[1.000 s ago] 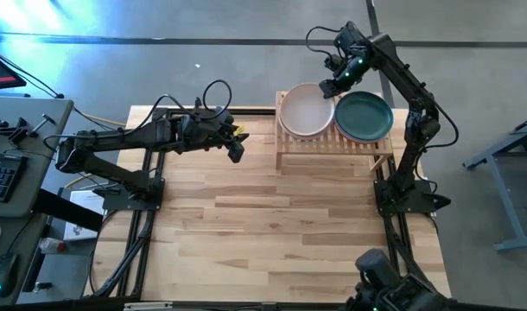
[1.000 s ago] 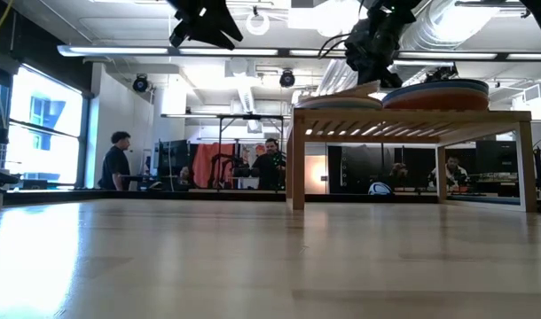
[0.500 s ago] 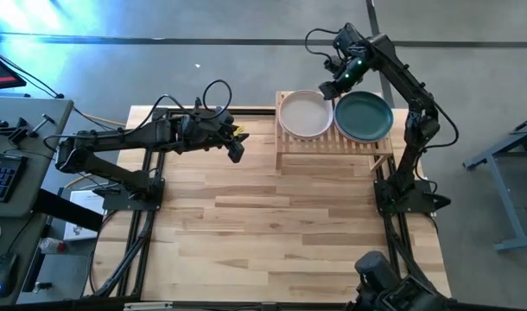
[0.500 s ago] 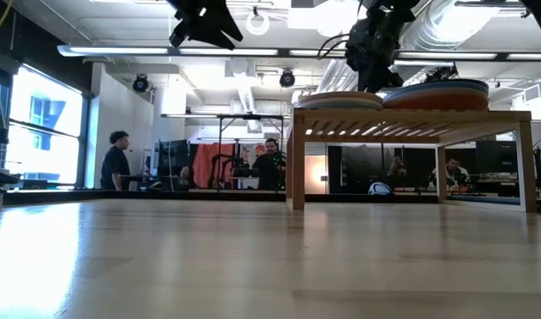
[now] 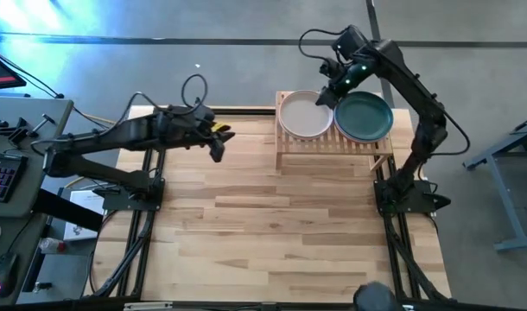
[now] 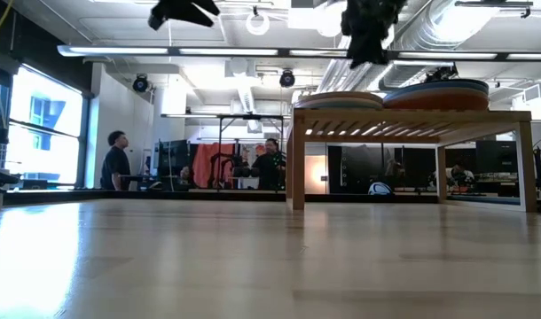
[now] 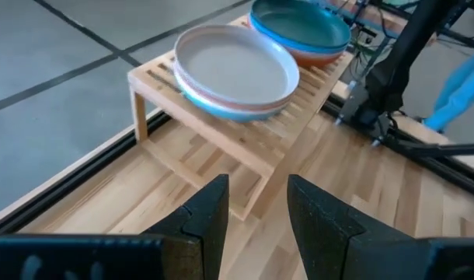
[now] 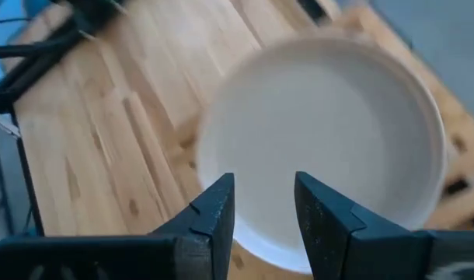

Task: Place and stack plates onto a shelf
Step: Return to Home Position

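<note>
Hanging above the far rim of the grey-white plate (image 5: 304, 117), the right tool (image 5: 327, 92) shows its 2 fingers parted by a narrow gap, with nothing between them. That plate tops 1 stack on the bamboo shelf (image 5: 333, 148); the dark teal plate (image 5: 364, 117) tops the other, just beside it. The left tool (image 5: 217, 149), likewise slightly parted and empty, waits over the counter (image 5: 272, 233), well apart from the shelf. With the stacking apparently done, the risk lies in the retreat. A low or sideways pull by the right arm could clip the top rim and slide that stack, and both stacks sit close to the shelf's edges. The counter is pale wood planking framed by dark rails. Beyond it lies an open workshop with a grey floor, ceiling ducts, a bright window and a person (image 6: 116, 161) standing at the back.
</note>
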